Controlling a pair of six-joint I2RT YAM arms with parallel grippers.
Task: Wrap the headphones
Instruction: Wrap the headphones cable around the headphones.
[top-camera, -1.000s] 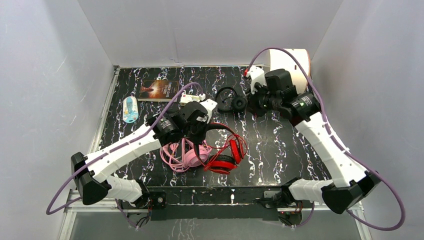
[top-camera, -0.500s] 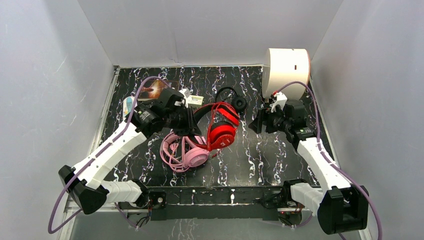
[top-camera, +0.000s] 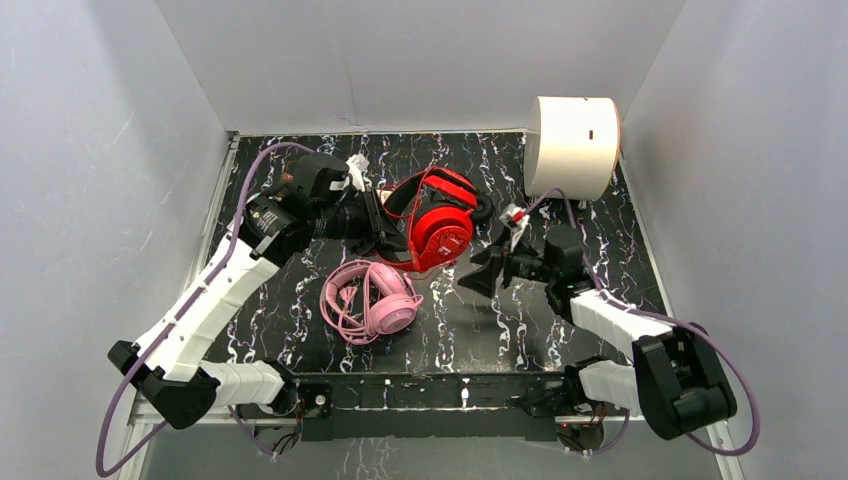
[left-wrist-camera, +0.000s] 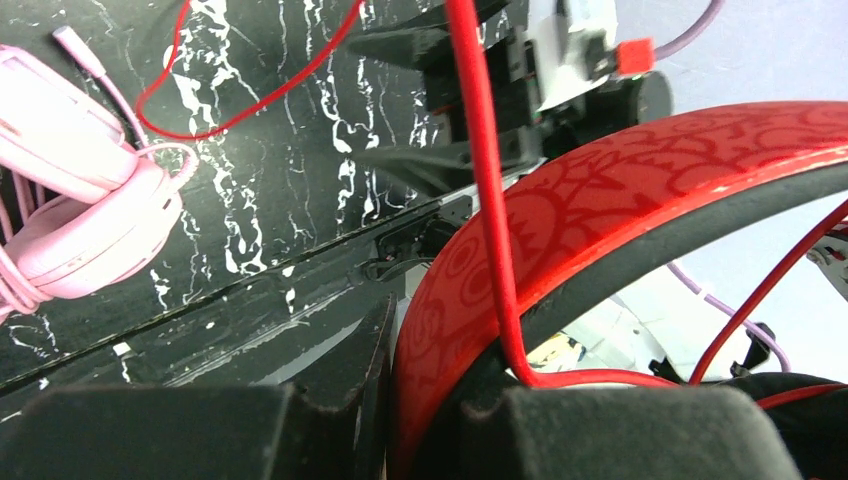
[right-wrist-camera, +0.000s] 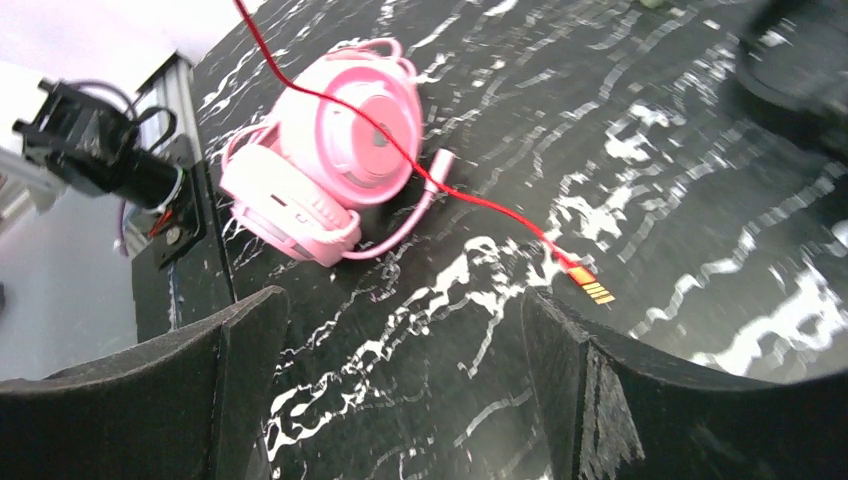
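The red and black headphones (top-camera: 440, 225) hang above the middle of the table, and my left gripper (top-camera: 385, 225) is shut on their headband (left-wrist-camera: 640, 190). Their thin red cable (left-wrist-camera: 480, 150) crosses the band and trails down to the table, ending in a plug (right-wrist-camera: 590, 288). The pink headphones (top-camera: 375, 300) lie on the table below, with their cable bundled beside them. My right gripper (top-camera: 480, 272) stands open and low over the table, right of the pink headphones (right-wrist-camera: 330, 160), with the plug just beyond its fingers. The small black headphones are mostly hidden behind the red ones.
A white cylindrical container (top-camera: 572, 145) stands at the back right corner. White walls close in the black marbled table (top-camera: 580, 230) on three sides. My left arm reaches across the back left of the table.
My left gripper has carried the red headphones straight up. My right gripper has opened and swung from the back right down to the table's middle.
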